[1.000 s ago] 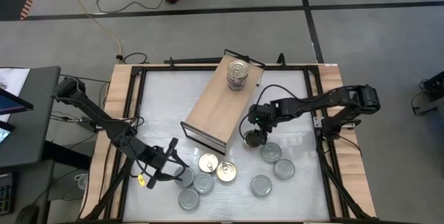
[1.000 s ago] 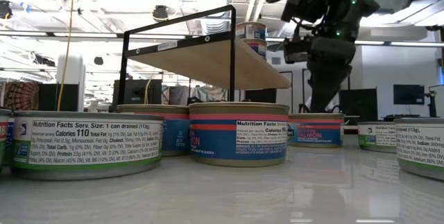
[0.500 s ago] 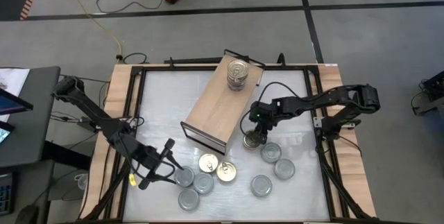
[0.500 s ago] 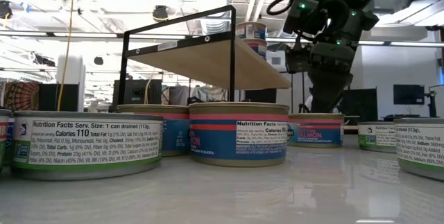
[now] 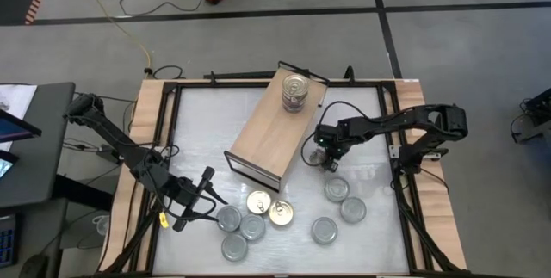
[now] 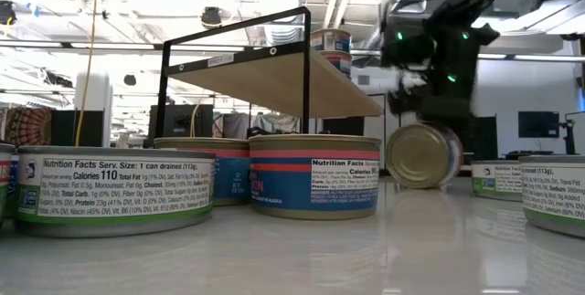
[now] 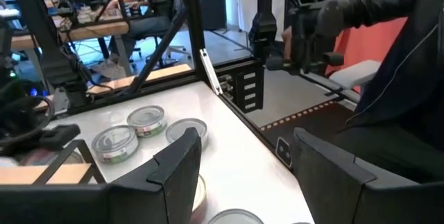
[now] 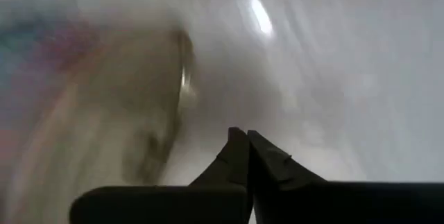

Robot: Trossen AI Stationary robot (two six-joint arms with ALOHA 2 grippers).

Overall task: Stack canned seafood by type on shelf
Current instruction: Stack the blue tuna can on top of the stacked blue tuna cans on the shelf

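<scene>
Observation: the right end effector [image 6: 430,117] has snapped fully closed over the last second, and its fingers meet with nothing between them. The salmon tin [image 6: 420,155] it came down on a moment ago, then lying flat on the bench [image 5: 215,123] just beside the shelf [image 5: 275,127], now stands tipped on its edge with one gold circular face turned outward, directly below that end effector. In the right wrist view the tin is a blurred shape off to one side of the closed fingers [image 8: 239,151], not held by them.

Finding: in my judgement the grasp failed. The tin appears to have slipped out and flipped up as the fingers shut. This tin is no nearer the shelf, and it may roll or drop flat, so a fresh approach will probably be needed.

Condition of stock: a small stack of tins [image 5: 294,91] sits at the far end of the light wooden shelf top. The rest are loose on the bench near its front edge: two gold-lidded tins [image 5: 258,201] beside silver-lidded tins [image 5: 234,246], and three more silver-lidded tins toward the right [image 5: 352,209]. All of these lie flat.

The left end effector [image 5: 207,196] hangs with its fingers apart, empty, just beside the front cluster.
</scene>
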